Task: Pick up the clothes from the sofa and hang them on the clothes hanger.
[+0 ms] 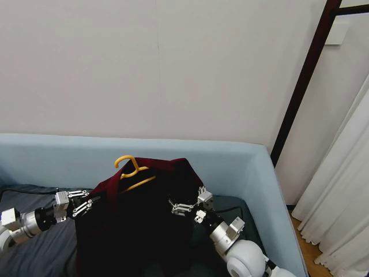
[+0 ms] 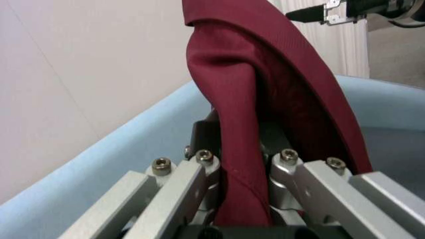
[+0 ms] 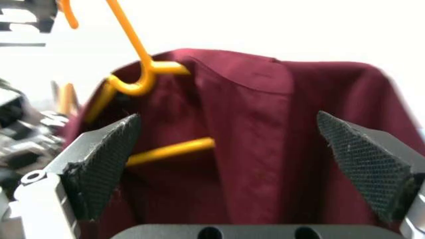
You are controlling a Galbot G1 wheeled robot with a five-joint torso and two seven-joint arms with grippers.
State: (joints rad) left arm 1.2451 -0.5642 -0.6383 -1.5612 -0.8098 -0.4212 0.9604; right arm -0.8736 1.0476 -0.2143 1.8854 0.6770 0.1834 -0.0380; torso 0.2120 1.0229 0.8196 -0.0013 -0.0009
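Left claw (image 1: 89,201): bare silver metal link bars, bright hex-socket bolts (image 2: 288,155) at the pivots, black block at the base. Left wrist: silver cylinders with a black band, white shell behind. Right claw (image 1: 183,202): same silver links, black diamond-textured pads (image 3: 106,159) on wedge-shaped fingertips, black base with two round holes. Right forearm: silver ring collar, glossy white rounded shell, thin black cable alongside.

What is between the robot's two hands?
The red shirt on its yellow hanger hangs between the left gripper, which pinches it, and the open right gripper. The head view shows it.
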